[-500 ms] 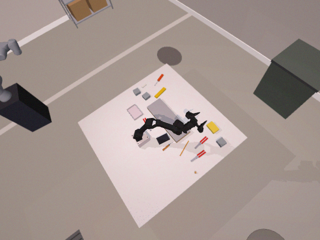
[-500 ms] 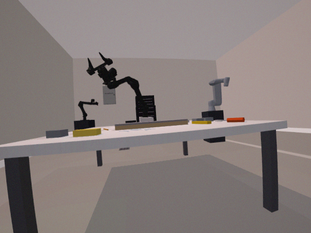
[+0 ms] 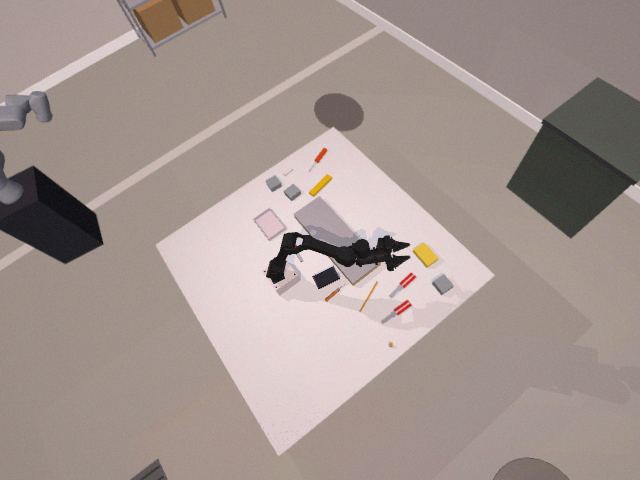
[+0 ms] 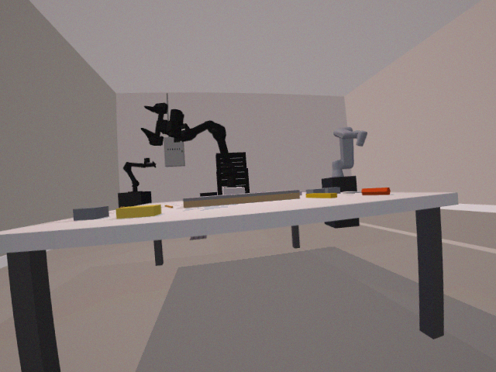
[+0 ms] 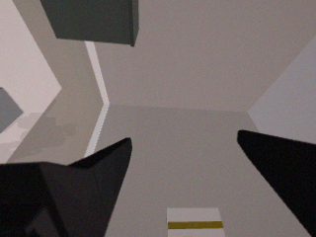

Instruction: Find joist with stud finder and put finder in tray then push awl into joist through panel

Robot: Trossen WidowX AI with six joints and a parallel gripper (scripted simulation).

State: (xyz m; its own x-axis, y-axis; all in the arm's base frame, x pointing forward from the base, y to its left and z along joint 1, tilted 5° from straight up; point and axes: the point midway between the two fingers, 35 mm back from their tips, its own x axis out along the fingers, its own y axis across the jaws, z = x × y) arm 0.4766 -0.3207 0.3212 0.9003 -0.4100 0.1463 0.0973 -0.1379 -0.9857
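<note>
While raised high above the tabletop (image 3: 289,372), jaws released wide, grasping nothing, yellow stud finder (image 3: 425,254) at 3 o'clock of them.

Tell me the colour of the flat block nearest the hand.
Yellow; the top view shows it best.

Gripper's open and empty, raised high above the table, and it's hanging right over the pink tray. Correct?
Not quite. The gripper is open, empty and raised high above the table, but it is not over the pink tray. The top view shows it past the far end of the floor panel, pointing toward the yellow block.
</note>
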